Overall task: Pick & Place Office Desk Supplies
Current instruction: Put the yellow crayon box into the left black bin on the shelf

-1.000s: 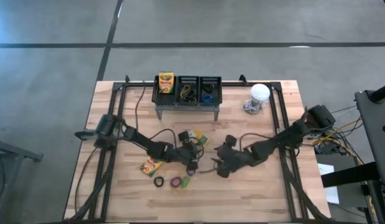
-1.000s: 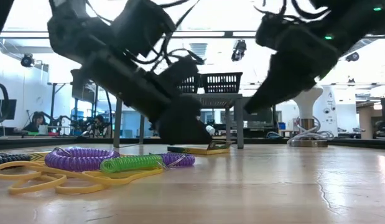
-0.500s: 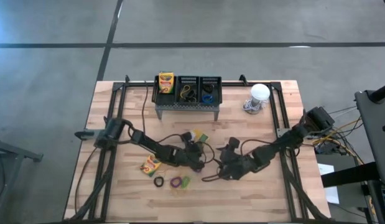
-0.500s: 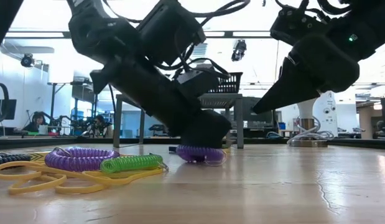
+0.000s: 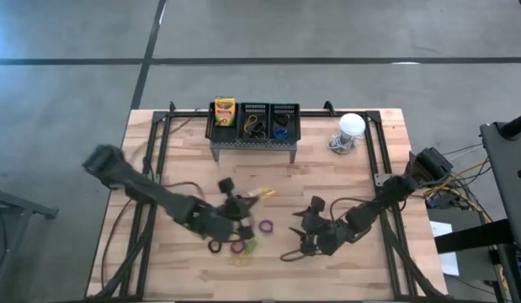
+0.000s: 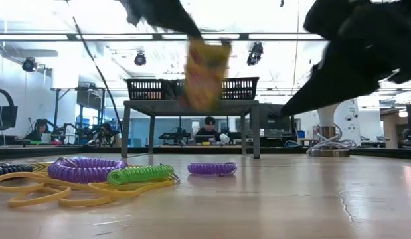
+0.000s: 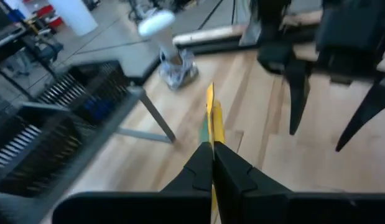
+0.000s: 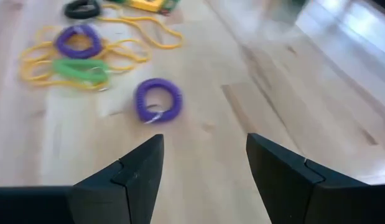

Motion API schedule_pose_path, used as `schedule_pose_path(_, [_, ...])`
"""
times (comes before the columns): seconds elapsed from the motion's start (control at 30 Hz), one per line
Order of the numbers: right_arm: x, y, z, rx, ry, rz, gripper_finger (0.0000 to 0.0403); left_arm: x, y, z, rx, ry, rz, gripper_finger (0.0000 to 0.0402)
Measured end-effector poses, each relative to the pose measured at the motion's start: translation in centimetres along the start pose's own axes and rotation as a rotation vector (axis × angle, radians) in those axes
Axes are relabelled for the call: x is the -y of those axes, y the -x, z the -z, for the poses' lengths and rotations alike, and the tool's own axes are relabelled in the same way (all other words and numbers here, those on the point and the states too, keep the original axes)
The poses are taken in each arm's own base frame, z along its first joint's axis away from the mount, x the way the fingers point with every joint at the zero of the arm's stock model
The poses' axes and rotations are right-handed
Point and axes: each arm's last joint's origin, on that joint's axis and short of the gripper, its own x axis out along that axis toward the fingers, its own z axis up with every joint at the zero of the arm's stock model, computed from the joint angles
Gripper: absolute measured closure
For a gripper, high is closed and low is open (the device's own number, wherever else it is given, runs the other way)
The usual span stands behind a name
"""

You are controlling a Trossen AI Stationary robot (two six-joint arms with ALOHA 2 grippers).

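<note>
Rearward, mesh baskets [image 5: 254, 123] hold a crayon box [image 5: 224, 110].

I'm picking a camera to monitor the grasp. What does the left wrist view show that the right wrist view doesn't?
Only the left wrist view shows the left hand shut on the crayon box, plus the mesh baskets on the grey stand and the white dome. Only the right wrist view shows the right hand open above the lone purple band loop, with the loop pile beyond. Both show the wooden table.
</note>
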Motion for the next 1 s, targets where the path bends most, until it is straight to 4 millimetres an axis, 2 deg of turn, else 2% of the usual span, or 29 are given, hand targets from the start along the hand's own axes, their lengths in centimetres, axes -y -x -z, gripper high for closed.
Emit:
schedule_pose_path(0.1, [-0.4, 0.0, 0.2, 0.028, 0.009, 0.012, 0.0177, -3.0, 3.0, -1.9, 0.030, 0.031, 0.018, 0.0399])
schedule_pose_path(0.2, [-0.4, -0.2, 0.4, 0.038, 0.005, 0.024, 0.0177, -6.9, 5.5, -3.3, 0.055, 0.062, 0.008, 0.0400])
schedule_pose_path(0.3, [-0.3, -0.3, 0.3, 0.038, 0.005, 0.029, 0.0177, -11.3, 7.0, -3.8, 0.054, 0.049, -0.040, 0.0400])
schedule_pose_path(0.43, [-0.2, -0.5, 0.3, 0.048, 0.010, 0.056, 0.0177, -17.4, 7.6, -3.8, 0.029, 0.070, -0.083, 0.0400])
schedule_pose_path(0.57, [0.1, -0.8, 0.1, 0.051, 0.005, 0.069, 0.0177, -22.7, 6.6, -3.1, -0.007, 0.122, -0.101, 0.0400])
schedule_pose_path(0.7, [0.3, -0.9, 0.0, 0.050, 0.001, 0.074, 0.0177, -26.5, 4.4, -0.8, -0.100, 0.129, -0.155, 0.0400])
schedule_pose_path(0.83, [0.3, -0.9, 0.1, 0.049, 0.010, 0.073, 0.0177, -28.8, 2.8, 1.4, -0.145, 0.167, -0.078, 0.0400])
schedule_pose_path(1.0, [0.3, -0.9, 0.0, 0.048, 0.048, 0.073, 0.0177, -29.6, 1.7, 2.5, -0.073, 0.202, 0.001, 0.0401])
